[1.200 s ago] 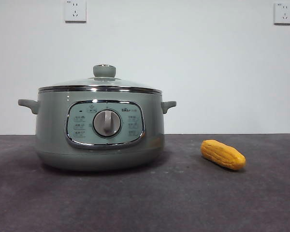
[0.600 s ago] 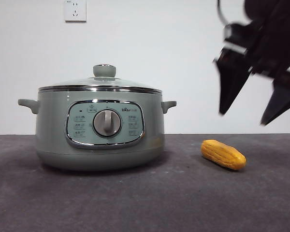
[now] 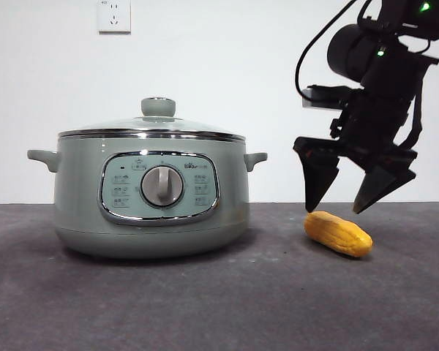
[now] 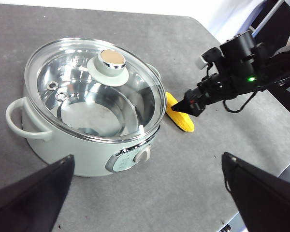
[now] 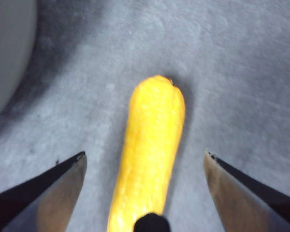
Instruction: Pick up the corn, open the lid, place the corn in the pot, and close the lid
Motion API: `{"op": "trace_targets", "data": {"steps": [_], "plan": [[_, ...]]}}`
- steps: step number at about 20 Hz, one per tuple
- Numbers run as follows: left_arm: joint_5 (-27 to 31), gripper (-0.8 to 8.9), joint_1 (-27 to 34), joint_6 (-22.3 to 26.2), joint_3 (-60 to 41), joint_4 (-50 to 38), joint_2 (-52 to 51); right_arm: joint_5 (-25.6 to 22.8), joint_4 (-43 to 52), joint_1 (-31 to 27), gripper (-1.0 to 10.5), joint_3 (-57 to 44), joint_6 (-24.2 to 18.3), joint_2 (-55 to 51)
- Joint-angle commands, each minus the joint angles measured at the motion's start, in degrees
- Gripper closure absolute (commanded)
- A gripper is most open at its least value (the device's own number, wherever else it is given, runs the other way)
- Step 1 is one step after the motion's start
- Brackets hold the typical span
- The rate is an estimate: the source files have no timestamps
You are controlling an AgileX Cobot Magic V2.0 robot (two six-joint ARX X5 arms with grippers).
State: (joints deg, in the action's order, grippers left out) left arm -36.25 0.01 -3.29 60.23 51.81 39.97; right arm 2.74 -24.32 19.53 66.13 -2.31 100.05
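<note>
Yellow corn (image 3: 337,233) lies beside the lidded (image 3: 152,126) green pot (image 3: 150,197).

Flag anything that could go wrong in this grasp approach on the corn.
1. The right gripper hangs open just above the corn, which lies at a slant on the table. Rounded and bumpy, the cob could roll or squirt out if the jaws close off-centre.
2. The lid is on the pot, and the left gripper waits high above. Once gripped, the corn must wait until the lid is lifted.
</note>
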Motion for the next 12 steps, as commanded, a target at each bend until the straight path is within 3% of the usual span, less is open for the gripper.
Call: {"op": "trace_targets", "data": {"steps": [1, 5, 7, 8, 12], "plan": [[-0.2, 2.83, -0.1, -0.1, 0.0, -0.4, 0.2, -0.2, 0.8, 0.1, 5.4, 0.3, 0.8, 2.2], [-0.2, 2.84, -0.1, -0.1, 0.0, -0.4, 0.4, -0.2, 1.5, 0.1, 5.7, 0.4, 0.8, 3.7], [-0.2, 2.83, -0.1, -0.1, 0.0, -0.5, 0.5, 0.3, 2.3, 0.1, 7.4, 0.5, 0.8, 3.7], [-0.2, 2.84, -0.1, -0.1, 0.0, -0.4, 0.5, 0.3, 2.3, 0.1, 7.7, 0.5, 0.9, 3.7], [-0.2, 2.83, -0.1, -0.1, 0.0, -0.5, 0.5, 0.3, 2.0, 0.1, 7.7, 0.5, 2.2, 4.1]]}}
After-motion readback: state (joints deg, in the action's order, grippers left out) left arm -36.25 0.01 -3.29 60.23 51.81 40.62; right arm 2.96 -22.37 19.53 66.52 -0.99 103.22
